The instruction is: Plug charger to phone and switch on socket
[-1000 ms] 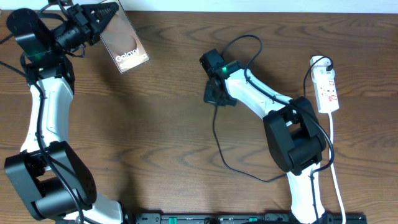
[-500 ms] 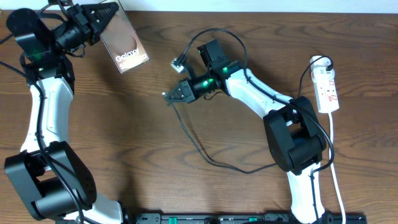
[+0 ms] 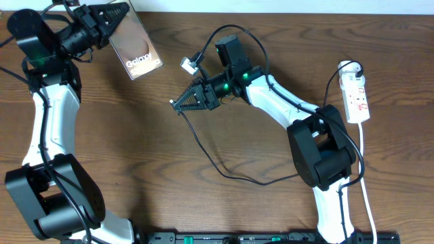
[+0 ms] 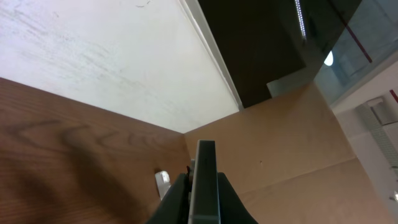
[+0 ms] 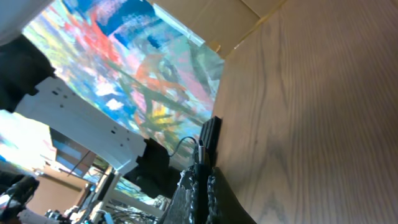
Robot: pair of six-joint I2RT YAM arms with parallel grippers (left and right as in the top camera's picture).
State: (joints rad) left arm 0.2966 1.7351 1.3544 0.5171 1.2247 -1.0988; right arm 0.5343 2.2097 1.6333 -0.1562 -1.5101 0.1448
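Wood-grain tabletop (image 3: 149,156). My left gripper (image 3: 116,17) clamps the flat glossy phone (image 3: 142,47), well left of the white socket (image 3: 356,95). My right gripper (image 3: 178,104), pinched on the thin black charger (image 3: 251,180), sits between them.

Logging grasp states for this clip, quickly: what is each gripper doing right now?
Left gripper: closed, holding the phone.
Right gripper: closed on the charger cable.
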